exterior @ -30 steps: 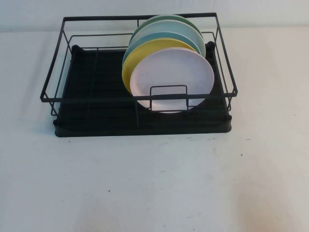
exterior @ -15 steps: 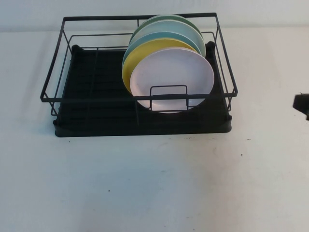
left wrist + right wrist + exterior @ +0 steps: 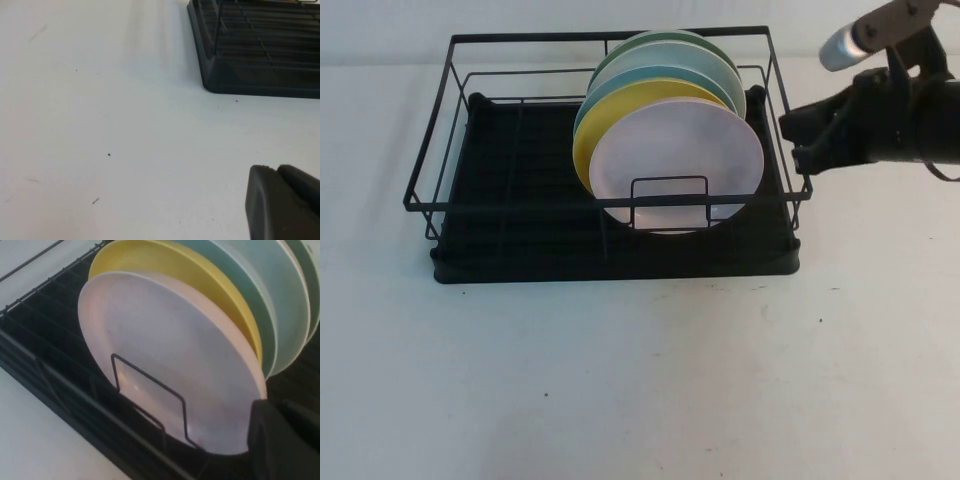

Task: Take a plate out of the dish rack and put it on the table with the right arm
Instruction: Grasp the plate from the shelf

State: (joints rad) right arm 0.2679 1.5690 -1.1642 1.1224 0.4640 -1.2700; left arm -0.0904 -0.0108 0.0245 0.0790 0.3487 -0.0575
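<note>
The pale pink plate [image 3: 675,160] stands upright at the front of a row of plates in the black wire dish rack [image 3: 440,150], behind a wire divider. My right gripper [image 3: 793,140] hovers just right of the rack's right side, level with the plate and apart from it, fingers together and empty. In the right wrist view the plate [image 3: 165,360] fills the middle and the gripper [image 3: 272,407] is close to its rim. My left gripper [image 3: 275,170] is shut and empty over bare table [image 3: 100,125], near a corner of the rack [image 3: 250,65].
Behind the pink plate stand a yellow plate [image 3: 620,100], a light blue plate [image 3: 665,73] and a green plate [image 3: 670,40]. The rack's left half holds no plates. White table [image 3: 640,380] spreads in front of the rack.
My right arm has come in from the right edge of the high view and moved left and up to the rack's right side. The plates have not moved.
</note>
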